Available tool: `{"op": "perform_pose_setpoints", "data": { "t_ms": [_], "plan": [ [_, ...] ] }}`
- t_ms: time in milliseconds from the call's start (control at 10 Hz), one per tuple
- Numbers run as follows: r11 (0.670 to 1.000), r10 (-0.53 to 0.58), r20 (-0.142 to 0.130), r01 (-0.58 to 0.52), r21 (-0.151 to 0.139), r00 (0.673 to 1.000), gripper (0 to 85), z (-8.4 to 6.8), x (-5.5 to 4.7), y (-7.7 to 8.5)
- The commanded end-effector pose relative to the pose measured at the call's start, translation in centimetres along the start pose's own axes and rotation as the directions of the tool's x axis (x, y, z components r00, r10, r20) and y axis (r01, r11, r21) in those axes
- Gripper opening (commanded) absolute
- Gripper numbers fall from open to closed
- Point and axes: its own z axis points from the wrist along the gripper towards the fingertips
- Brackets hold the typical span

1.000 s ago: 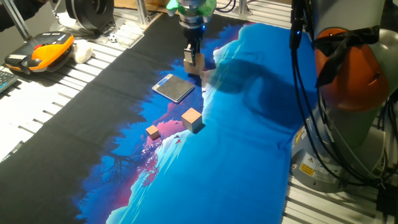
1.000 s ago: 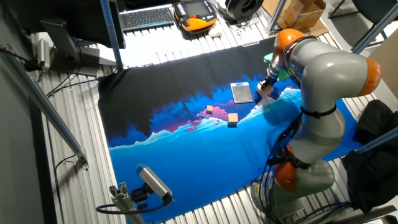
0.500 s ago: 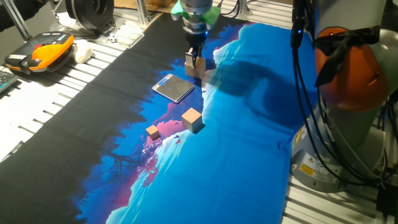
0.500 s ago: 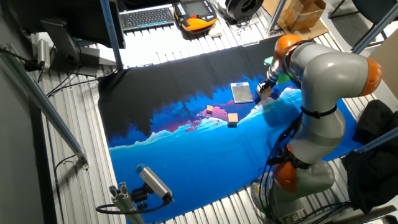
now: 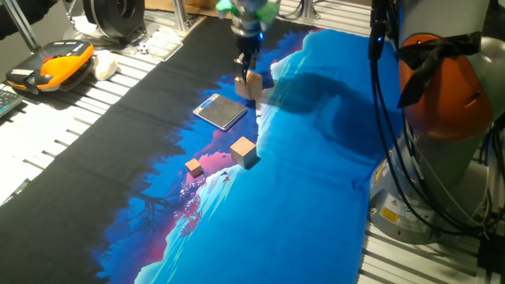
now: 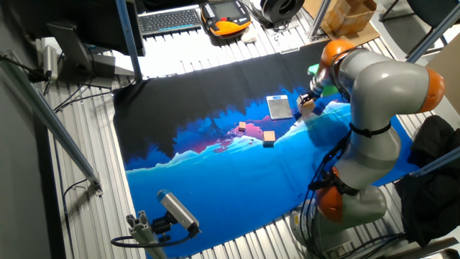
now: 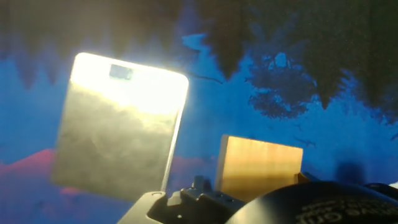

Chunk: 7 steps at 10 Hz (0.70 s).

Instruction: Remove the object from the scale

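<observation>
The object, a light-tan wooden cube (image 5: pixel 251 86), rests on the blue cloth just past the far corner of the scale (image 5: pixel 221 112), a flat silvery plate with nothing on it. My gripper (image 5: pixel 248 65) hangs right above the cube with its fingers apart and clear of it. In the other fixed view the cube (image 6: pixel 307 106) sits right of the scale (image 6: pixel 279 106), under the gripper (image 6: pixel 312 96). The hand view shows the glaring scale (image 7: pixel 118 124) at the left and the cube (image 7: pixel 258 168) low in the middle.
A second wooden cube (image 5: pixel 243 149) and a small orange-tan cube (image 5: pixel 193 166) lie on the cloth nearer than the scale. An orange teach pendant (image 5: pixel 51 67) lies at the far left. The arm's base (image 5: pixel 442 95) stands at the right.
The gripper has opened wider over the cube, which stays on the cloth beside the scale. The cube has stayed in about the same spot.
</observation>
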Motion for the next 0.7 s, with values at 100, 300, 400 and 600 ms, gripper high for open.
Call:
{"op": "perform_pose_setpoints", "data": {
  "t_ms": [100,300,400,600],
  "plan": [
    [1.0,-0.014,-0.055,0.015,0.016,0.998,51.0,-3.7,-0.6,1.4],
    [1.0,-0.007,-0.11,0.005,-0.019,0.994,0.0,-5.6,-1.8,3.3],
    [1.0,-0.017,-0.122,0.014,-0.024,0.992,0.0,-6.4,-2.0,4.0],
    [0.999,-0.012,-0.097,0.009,-0.034,0.995,0.0,-7.9,-1.8,6.0]
  ]
}}
